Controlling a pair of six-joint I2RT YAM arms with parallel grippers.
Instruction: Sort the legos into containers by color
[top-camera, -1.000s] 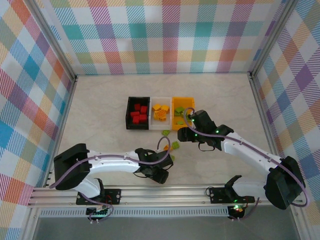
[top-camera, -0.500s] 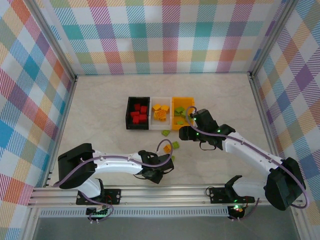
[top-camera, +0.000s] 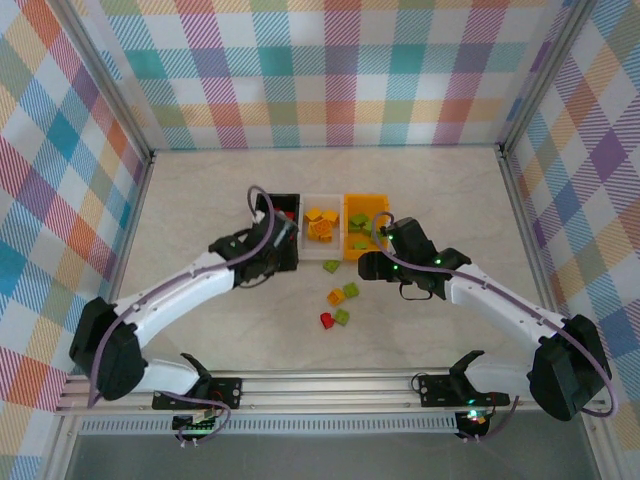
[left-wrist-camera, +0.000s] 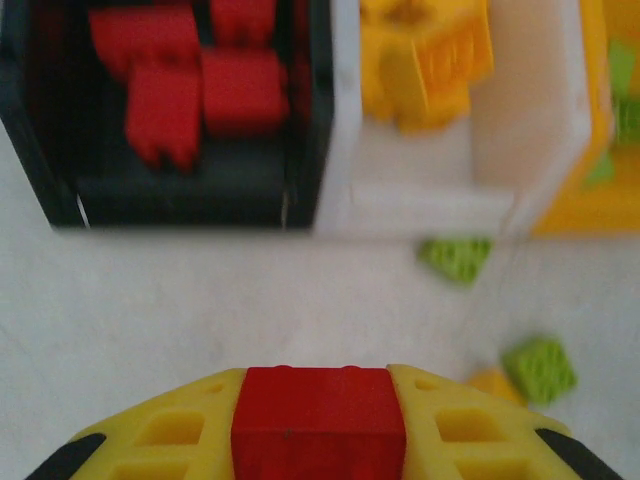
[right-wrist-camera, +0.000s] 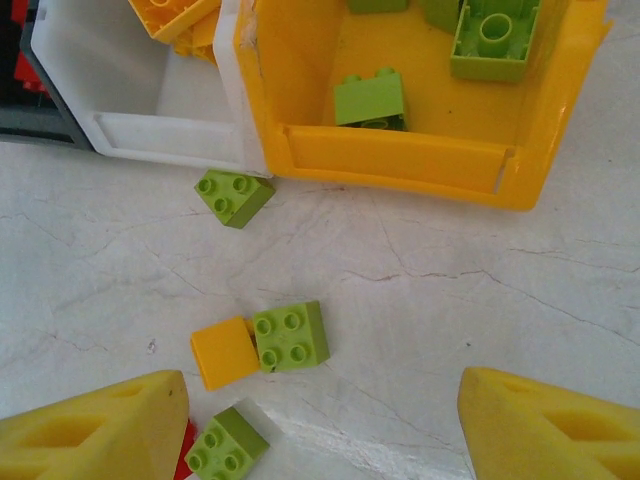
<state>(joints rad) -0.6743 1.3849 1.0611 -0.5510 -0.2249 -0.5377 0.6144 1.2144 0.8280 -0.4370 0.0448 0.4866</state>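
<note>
My left gripper (left-wrist-camera: 318, 385) is shut on a red lego (left-wrist-camera: 318, 430), just in front of the black container (left-wrist-camera: 190, 205), which holds several red legos (left-wrist-camera: 165, 100). In the top view the left gripper (top-camera: 268, 252) is at that bin's near wall. The white container (right-wrist-camera: 150, 130) holds orange legos (left-wrist-camera: 425, 60), and the orange-yellow container (right-wrist-camera: 400, 160) holds green ones (right-wrist-camera: 370, 98). My right gripper (right-wrist-camera: 320, 430) stands open above the loose legos: a green one (right-wrist-camera: 290, 335) touching an orange one (right-wrist-camera: 223, 352), another green (right-wrist-camera: 220, 445) and a red sliver (right-wrist-camera: 186, 448).
One more green lego (right-wrist-camera: 235, 195) lies against the front of the white and yellow bins. The loose pile (top-camera: 338, 305) sits mid-table between the arms. Checked walls enclose the table (top-camera: 200, 200) on three sides; open surface lies left and behind the bins.
The left gripper shut on a red lego near the table's front, then swung up and left to the black bin. The right arm has barely moved.
</note>
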